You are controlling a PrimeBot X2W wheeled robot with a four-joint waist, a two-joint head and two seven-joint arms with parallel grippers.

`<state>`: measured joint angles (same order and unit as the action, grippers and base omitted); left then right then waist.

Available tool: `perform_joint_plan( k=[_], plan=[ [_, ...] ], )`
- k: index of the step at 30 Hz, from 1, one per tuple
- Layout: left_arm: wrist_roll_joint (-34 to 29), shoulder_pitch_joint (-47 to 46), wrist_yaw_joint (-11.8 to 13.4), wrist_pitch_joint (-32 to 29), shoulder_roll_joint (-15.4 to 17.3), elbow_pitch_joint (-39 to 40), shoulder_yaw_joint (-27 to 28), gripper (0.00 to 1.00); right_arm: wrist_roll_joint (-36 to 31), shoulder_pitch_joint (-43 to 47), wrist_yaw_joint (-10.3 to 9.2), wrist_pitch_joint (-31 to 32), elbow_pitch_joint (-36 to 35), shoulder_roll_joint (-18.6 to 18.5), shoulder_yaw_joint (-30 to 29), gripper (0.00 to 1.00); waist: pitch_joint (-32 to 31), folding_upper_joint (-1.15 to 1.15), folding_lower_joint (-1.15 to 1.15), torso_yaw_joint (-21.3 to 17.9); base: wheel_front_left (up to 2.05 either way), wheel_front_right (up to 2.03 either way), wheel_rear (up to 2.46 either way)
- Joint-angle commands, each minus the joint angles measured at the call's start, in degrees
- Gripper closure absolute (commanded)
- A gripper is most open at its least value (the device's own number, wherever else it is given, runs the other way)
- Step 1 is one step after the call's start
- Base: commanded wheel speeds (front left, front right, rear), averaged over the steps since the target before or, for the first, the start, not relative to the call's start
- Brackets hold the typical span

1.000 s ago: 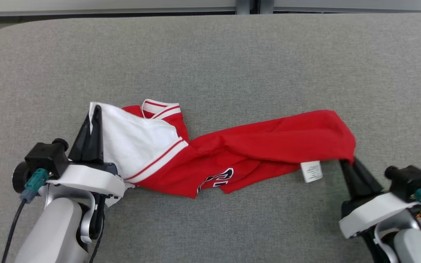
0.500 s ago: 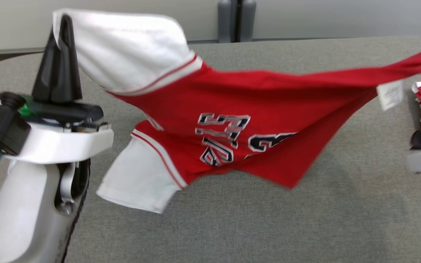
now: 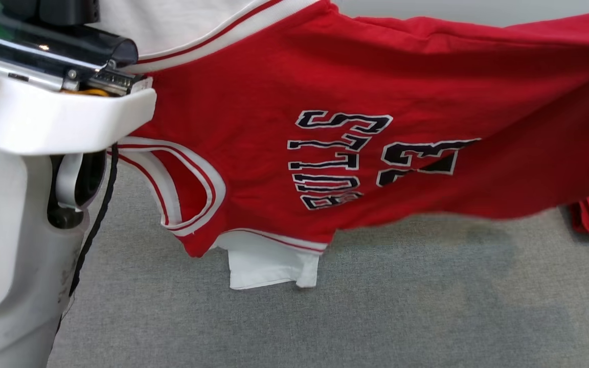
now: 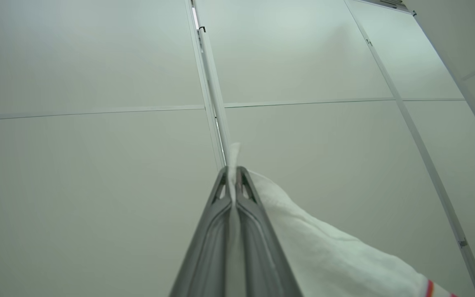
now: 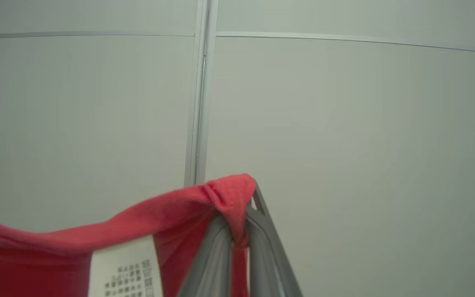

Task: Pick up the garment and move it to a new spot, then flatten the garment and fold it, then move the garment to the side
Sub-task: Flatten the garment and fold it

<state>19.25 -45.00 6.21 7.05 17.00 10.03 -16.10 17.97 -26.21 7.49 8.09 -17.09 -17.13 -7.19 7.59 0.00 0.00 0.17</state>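
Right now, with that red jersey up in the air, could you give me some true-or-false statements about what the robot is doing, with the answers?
1. The left claw is shut on a white part of the jersey. True.
2. The jersey lies flat on the grey table. False: it is held up and hangs spread over the table.
3. The right claw is open and empty. False: it is shut on a red edge of the jersey, close to the care label.
4. The jersey carries dark lettering outlined in white. True.
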Motion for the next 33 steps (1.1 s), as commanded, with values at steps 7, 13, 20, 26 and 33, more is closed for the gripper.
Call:
perform_joint_plan(
  k=[7, 13, 20, 26, 33],
  plan=[
    [2.26, -5.57, -1.86, -0.8, -0.66, -6.72, 0.05, 1.0, 2.77, -4.23, 0.0, 1.9, 3.41, 0.58, 0.62, 1.0, 3.02, 0.0, 0.0, -0.18, 0.0, 0.0, 0.0],
    [1.33, -16.6, -4.49, 0.91, -1.76, -18.51, -1.0, 1.0, 6.47, -15.55, 0.01, 2.09, 12.01, 0.5, 2.54, 1.0, 9.82, 0.0, 0.0, -0.21, 0.0, 0.0, 0.0],
    [0.53, -32.73, -7.4, 5.41, -3.02, -36.72, -0.74, 1.0, 9.55, -34.7, 0.0, -2.37, 27.41, 2.26, 8.59, 1.0, 16.21, 0.0, 0.0, -2.01, 0.0, 0.0, 0.0],
    [-0.63, -43.39, -8.02, 7.68, -2.23, -47.74, 1.01, 1.0, 12.05, -47.87, 0.0, -11.26, 42.07, 5.7, 14.68, 1.0, 17.97, 0.0, 0.0, -4.63, 0.0, 0.0, 0.0],
    [-1.32, -46.95, -8.74, 8.04, -2.9, -55.81, 2.22, 1.0, 14.63, -55.21, 0.0, -17.07, 57.52, 7.84, 22.78, 1.0, 19.57, 0.0, 0.0, -4.74, 0.0, 0.0, 0.0]
  ],
)
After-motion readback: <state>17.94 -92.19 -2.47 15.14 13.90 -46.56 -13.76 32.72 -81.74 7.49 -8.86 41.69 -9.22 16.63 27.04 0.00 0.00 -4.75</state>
